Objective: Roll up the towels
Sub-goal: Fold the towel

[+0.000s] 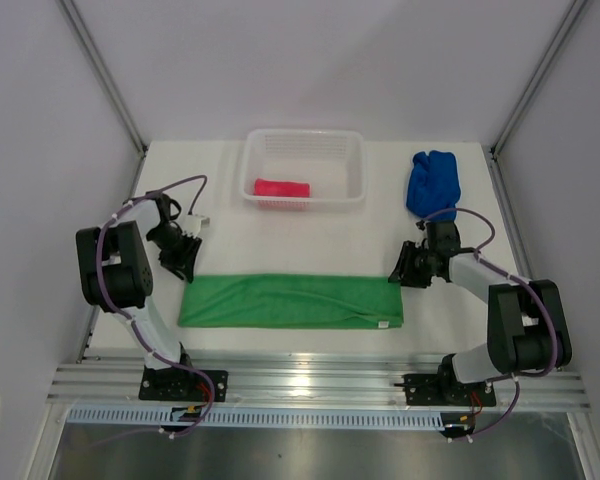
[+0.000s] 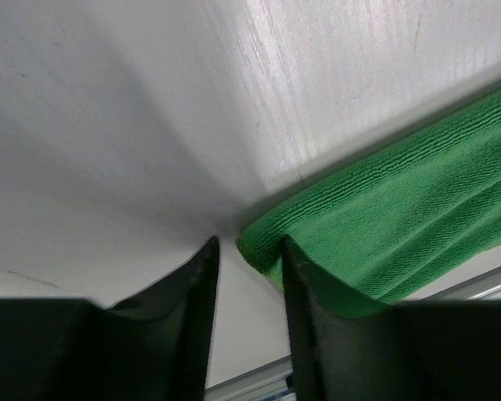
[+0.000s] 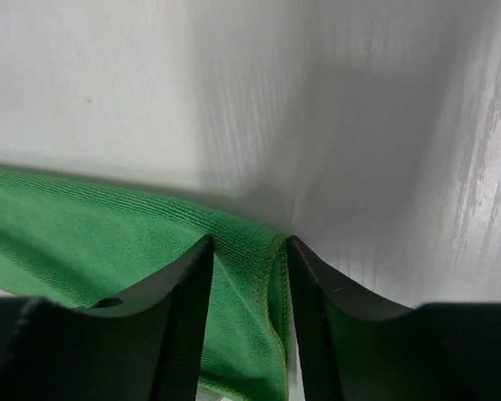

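- Nearest the camera, a metal rail [image 1: 310,378] carries the bases of both arms at the front edge of a white table [image 1: 310,240].
- Just beyond the rail, the green towel [image 1: 290,300] lies flat on the table. It is folded into a long narrow strip running left to right between the two arms.
- The left gripper [image 2: 249,242] sits low at the strip's far left corner. Its fingers are spread a little. The corner pokes into the gap beside one finger, with bare table showing on the other side, so nothing is pinched yet.
- The right gripper [image 3: 249,241] sits low at the far right corner. Its fingers are also spread and straddle the corner, with cloth filling most of the gap.
- The step in hand appears to be taking hold of both far corners.
- To do it well, each gripper should probably press down to the table and catch every folded layer, with the left moving slightly further over its corner.
- Both should then close together and lift evenly, so the strip keeps straight and the fold does not open.
- Further back, a white mesh basket [image 1: 355,170] holds the pink towel [image 1: 282,188], which is already rolled.
- At the far right, the blue towel [image 1: 433,180] lies crumpled on the table, well apart from the basket.
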Robot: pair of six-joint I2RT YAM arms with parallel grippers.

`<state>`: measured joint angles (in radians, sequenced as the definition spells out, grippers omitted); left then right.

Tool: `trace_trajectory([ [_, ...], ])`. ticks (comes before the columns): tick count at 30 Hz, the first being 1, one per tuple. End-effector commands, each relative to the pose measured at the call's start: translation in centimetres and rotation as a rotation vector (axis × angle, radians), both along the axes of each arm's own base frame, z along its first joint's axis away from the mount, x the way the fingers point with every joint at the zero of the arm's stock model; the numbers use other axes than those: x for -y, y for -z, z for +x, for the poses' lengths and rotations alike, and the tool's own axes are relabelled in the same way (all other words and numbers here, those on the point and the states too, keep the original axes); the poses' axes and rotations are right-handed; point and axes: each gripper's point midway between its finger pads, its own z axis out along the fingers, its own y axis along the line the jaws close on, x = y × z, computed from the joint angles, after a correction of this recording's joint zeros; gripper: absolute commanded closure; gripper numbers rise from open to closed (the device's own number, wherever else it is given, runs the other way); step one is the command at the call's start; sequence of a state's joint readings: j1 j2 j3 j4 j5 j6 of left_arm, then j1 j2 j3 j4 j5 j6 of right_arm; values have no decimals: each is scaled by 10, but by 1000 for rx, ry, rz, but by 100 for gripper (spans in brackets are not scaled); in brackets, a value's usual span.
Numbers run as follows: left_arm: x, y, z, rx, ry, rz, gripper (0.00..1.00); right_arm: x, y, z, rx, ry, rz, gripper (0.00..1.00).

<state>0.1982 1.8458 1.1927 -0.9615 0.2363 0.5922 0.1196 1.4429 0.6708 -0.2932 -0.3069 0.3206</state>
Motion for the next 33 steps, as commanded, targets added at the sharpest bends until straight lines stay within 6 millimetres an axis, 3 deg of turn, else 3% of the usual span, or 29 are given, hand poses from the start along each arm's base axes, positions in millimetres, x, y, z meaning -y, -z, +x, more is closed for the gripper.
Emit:
trace_trajectory([
  [1,10,-5,5,18,0,-45,71,3,13,-1,-53,4,-15,60],
  [3,12,-5,7,20,-9,-59,83,3,16,1,-55,6,-15,69],
  [4,14,-9,13,38,-12,-76,92,5,17,3,-57,15,-18,82],
  [5,15,-9,14,36,-16,-84,99,6,17,5,-57,26,-18,88],
  [7,18,-13,21,63,-18,-100,99,7,13,13,-42,39,-2,99],
  [13,-1,-33,61,219,-68,-20,99,20,-11,51,56,53,-49,100],
  [22,-22,-36,94,250,-121,70,99,28,-12,86,78,59,-62,100],
  [23,-23,-34,94,242,-132,77,99,27,-15,92,91,58,-62,99],
  [24,-24,-34,98,246,-131,79,99,27,-15,95,91,55,-60,89],
  [25,-22,-32,100,235,-133,66,96,26,-13,98,90,48,-56,81],
  [27,-17,-34,102,242,-131,35,78,22,-19,102,97,26,-53,63],
  [28,-15,-37,104,250,-131,27,65,23,-22,102,101,25,-55,62],
  [30,-13,-45,106,272,-135,17,54,27,-31,99,102,36,-76,59],
  [33,-13,-59,106,294,-129,20,51,38,-43,92,111,75,-126,58],
])
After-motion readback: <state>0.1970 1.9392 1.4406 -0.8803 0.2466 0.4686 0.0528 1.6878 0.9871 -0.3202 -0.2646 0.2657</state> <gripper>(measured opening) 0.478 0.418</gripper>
